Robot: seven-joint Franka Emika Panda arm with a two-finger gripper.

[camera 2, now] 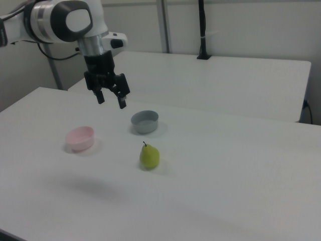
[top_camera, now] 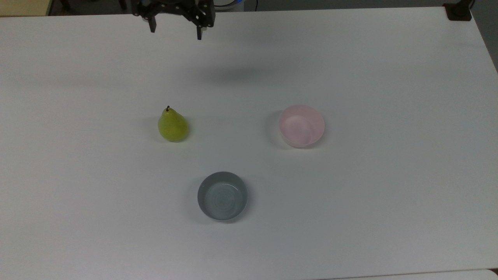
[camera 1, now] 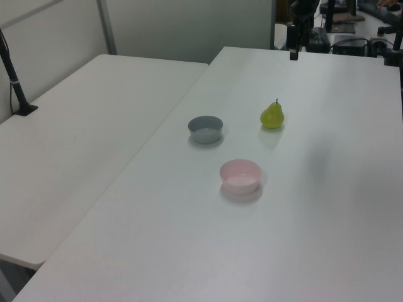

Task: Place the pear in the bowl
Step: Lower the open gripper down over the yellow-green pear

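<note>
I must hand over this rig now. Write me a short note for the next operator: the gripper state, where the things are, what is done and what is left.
Gripper: open, holding nothing, raised above the table near its far edge in the top view.
Pear: upright on the table, untouched, on the top view's left.
Pink bowl: empty, on the top view's right, well apart from the pear.
Grey bowl: empty, nearer the top view's bottom edge; not the target.
Done: nothing yet.
Left: bring the gripper down to the pear, grasp it, carry it across and release it in the pink bowl.
</note>
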